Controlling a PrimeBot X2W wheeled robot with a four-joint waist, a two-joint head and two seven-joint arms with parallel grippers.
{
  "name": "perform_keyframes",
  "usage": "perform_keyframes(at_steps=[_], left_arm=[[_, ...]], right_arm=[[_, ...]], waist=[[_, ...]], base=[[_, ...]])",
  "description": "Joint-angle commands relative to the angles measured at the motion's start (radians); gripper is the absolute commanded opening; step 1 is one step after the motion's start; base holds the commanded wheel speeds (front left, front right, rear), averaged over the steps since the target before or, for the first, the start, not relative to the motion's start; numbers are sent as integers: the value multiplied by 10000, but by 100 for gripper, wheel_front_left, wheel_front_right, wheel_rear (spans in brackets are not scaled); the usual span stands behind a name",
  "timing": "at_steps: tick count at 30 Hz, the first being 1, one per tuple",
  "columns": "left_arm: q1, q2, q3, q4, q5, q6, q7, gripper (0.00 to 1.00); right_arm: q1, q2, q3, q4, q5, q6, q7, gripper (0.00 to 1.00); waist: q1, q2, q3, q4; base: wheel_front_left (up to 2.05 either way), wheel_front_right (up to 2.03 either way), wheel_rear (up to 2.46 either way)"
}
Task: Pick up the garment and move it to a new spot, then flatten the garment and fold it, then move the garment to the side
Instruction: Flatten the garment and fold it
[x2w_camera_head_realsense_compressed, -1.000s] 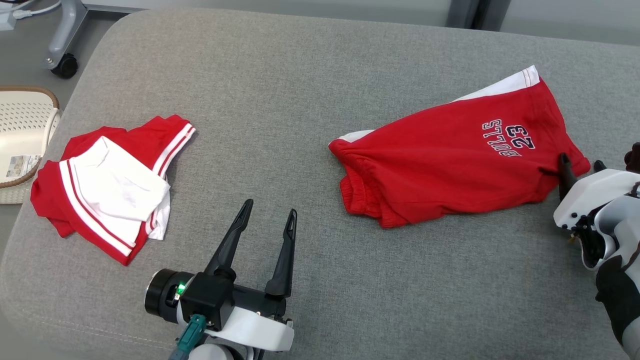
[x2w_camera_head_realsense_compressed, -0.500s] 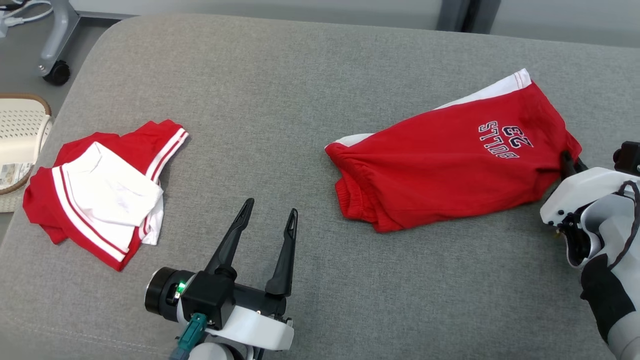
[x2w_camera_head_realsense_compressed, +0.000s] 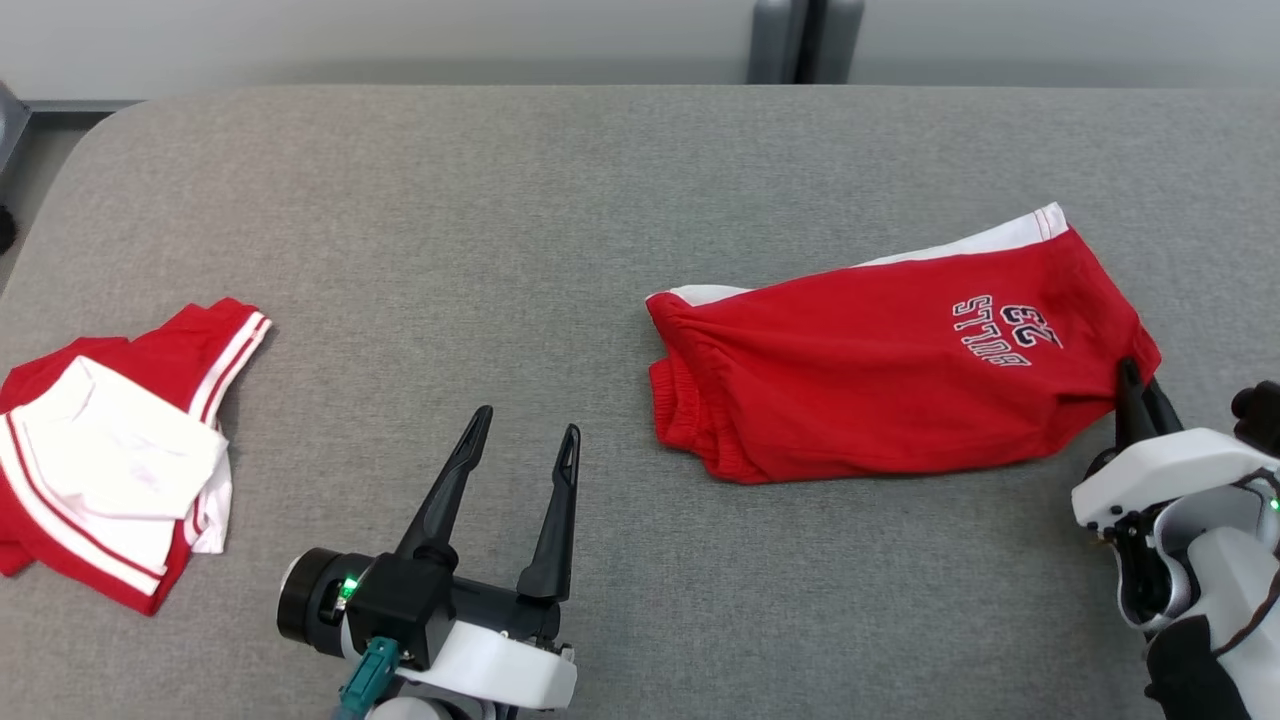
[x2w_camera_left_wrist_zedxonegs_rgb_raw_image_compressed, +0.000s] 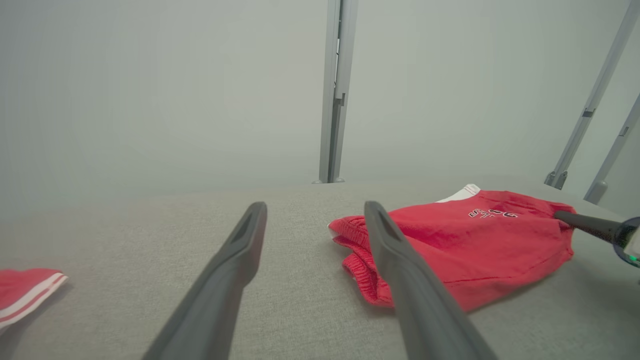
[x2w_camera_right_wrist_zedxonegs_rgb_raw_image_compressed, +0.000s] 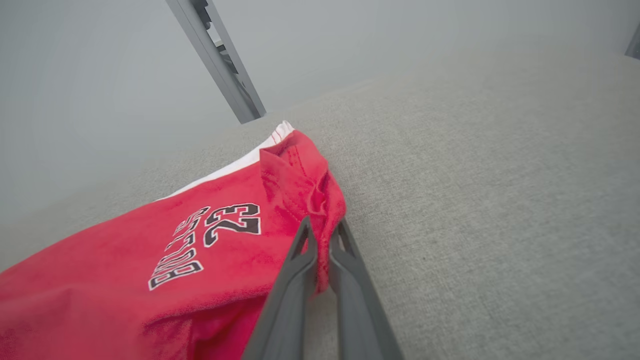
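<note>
The garment (x2w_camera_head_realsense_compressed: 880, 370) is a pair of red shorts with white trim and black "BULLS 23" lettering, lying folded on the right half of the grey cushion (x2w_camera_head_realsense_compressed: 560, 230). My right gripper (x2w_camera_head_realsense_compressed: 1132, 378) is shut on its near right hem corner, and the right wrist view shows the red cloth (x2w_camera_right_wrist_zedxonegs_rgb_raw_image_compressed: 220, 235) pinched between the two fingertips (x2w_camera_right_wrist_zedxonegs_rgb_raw_image_compressed: 306, 229). My left gripper (x2w_camera_head_realsense_compressed: 525, 425) stands open at the lower middle, empty, left of the shorts. In the left wrist view the shorts (x2w_camera_left_wrist_zedxonegs_rgb_raw_image_compressed: 470, 240) lie beyond the right finger.
A second red and white garment (x2w_camera_head_realsense_compressed: 110, 470) lies crumpled at the cushion's left edge. A grey metal post (x2w_camera_head_realsense_compressed: 790, 40) stands behind the cushion's far edge. Bare grey fabric stretches between the two garments.
The right gripper has shut on the shorts' hem corner. The head camera has turned right and tilted, shifting the whole picture left and down. The left gripper has kept its place, open.
</note>
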Motion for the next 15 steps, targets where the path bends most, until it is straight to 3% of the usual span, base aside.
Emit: perform_keyframes(at_steps=[1,9,15], left_arm=[[130,29,50,-14,39,-9,5,100],[193,31,131,25,67,-78,5,100],[75,33,22,96,-9,-128,5,100]], right_arm=[[253,54,-97,-289,-204,4,-51,0],[1312,576,-870,-1053,-896,4,-54,0],[1362,665,-1158,-1209,-1208,4,-55,0]], waist=[[0,-1,-65,-283],[0,-1,-217,-793],[0,-1,-244,-724]], base=[[0,0,0],[0,0,0],[0,0,0]])
